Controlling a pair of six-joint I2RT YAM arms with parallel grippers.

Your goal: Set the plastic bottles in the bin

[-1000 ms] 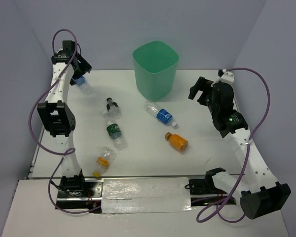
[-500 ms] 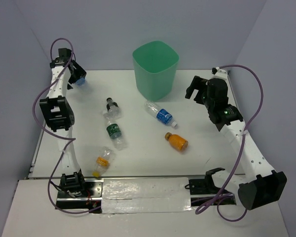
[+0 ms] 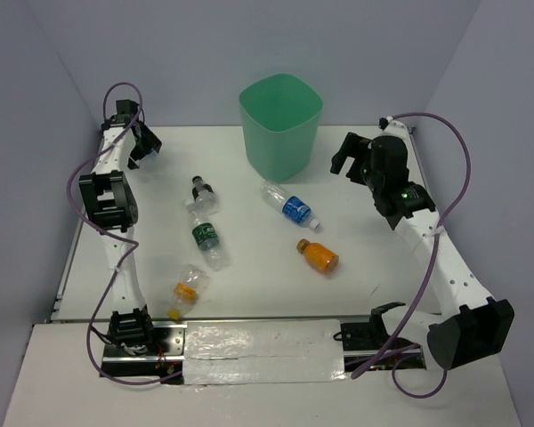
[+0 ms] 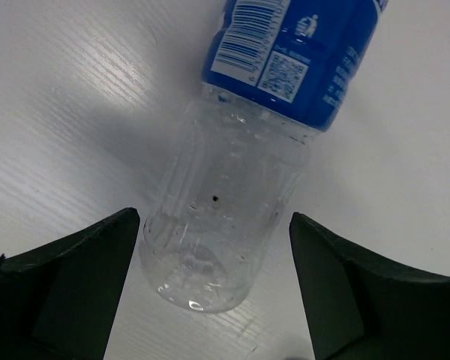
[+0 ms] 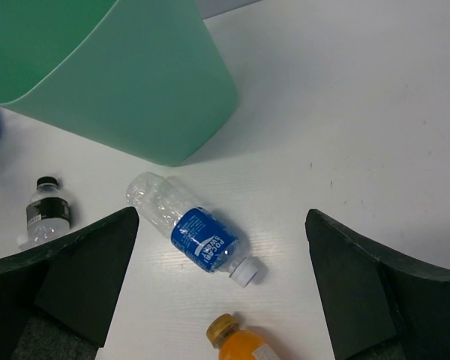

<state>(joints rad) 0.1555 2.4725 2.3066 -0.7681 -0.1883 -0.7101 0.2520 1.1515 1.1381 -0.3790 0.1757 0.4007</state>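
Observation:
The mint-green bin stands at the back centre and fills the upper left of the right wrist view. My left gripper is open at the far left. In its wrist view the jaws straddle the clear base of a blue-label bottle lying on the table, with a gap on each side. My right gripper is open and empty, right of the bin, above the table. Another blue-label bottle, the orange bottle, the black-cap bottle, the dark green-label bottle and the orange-yellow-label bottle lie loose.
The white table is walled in by grey-blue panels at the back and both sides. Purple cables loop off both arms. A taped strip and the arm bases run along the near edge.
My left gripper has moved well down at the far left and now covers the blue-label bottle there. My right gripper has moved a little left toward the bin. The loose bottles have not moved.

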